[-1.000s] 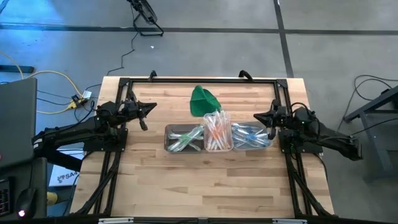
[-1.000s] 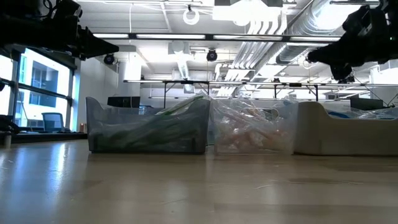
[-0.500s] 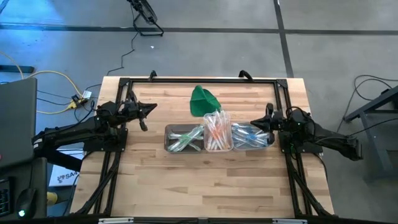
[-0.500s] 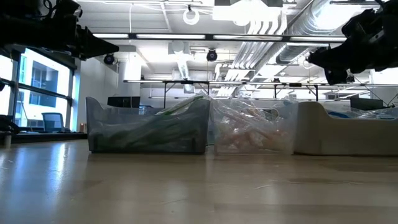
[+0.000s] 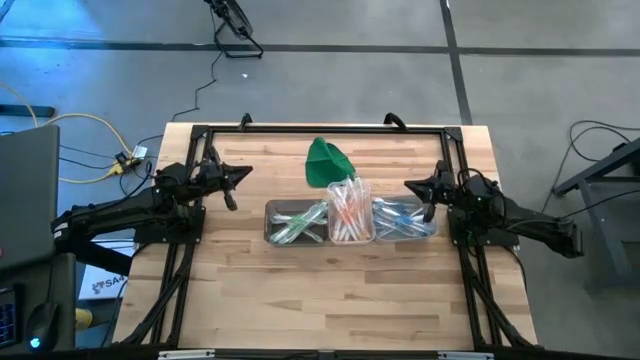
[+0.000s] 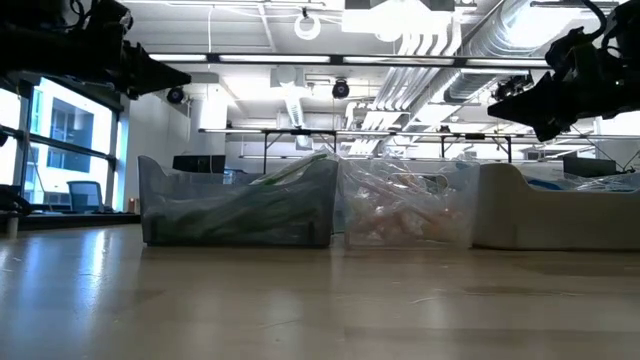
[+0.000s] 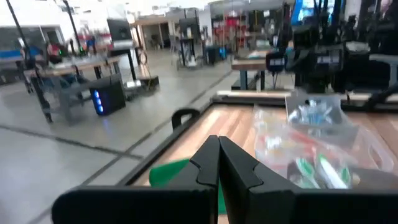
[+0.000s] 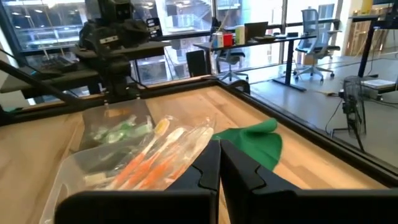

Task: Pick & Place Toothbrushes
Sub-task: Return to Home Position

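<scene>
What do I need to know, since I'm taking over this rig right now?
Left gripper: shut, empty, raised over the left of the table.
Right gripper: shut, empty, raised near the right tub.
Green toothbrushes lie in the left tub, orange toothbrushes in the middle tub, blue toothbrushes in the right tub; none seen loose on the table.
Done: sorting looks complete.
Left: probably just parking both arms.

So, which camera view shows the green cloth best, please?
The high view: the green cloth lies whole and uncovered by the tubs. The right wrist view shows most of it, the left wrist view a sliver; the low view hides it.
</scene>
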`<action>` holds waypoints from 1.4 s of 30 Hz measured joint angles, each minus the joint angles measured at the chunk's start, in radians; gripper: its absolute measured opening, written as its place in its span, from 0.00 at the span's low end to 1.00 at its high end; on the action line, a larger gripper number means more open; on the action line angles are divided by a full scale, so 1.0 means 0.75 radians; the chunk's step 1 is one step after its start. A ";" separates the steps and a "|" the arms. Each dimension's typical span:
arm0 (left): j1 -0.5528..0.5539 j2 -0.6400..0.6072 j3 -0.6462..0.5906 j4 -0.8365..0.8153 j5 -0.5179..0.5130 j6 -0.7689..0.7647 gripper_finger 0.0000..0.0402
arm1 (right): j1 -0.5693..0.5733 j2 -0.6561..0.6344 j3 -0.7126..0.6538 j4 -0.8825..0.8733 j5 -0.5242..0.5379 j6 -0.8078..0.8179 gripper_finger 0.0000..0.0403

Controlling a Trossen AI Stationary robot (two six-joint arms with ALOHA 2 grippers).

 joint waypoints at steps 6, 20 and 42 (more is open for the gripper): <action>0.000 -0.025 0.001 -0.181 0.006 0.020 0.00 | 0.001 0.001 0.000 -0.001 -0.033 0.000 0.00; 0.000 -0.352 0.001 -0.469 0.064 0.072 0.00 | 0.000 0.001 -0.001 0.001 -0.026 -0.001 0.00; 0.000 -0.347 -0.177 -0.330 0.181 0.030 0.00 | 0.000 0.002 -0.002 0.003 -0.029 0.006 0.00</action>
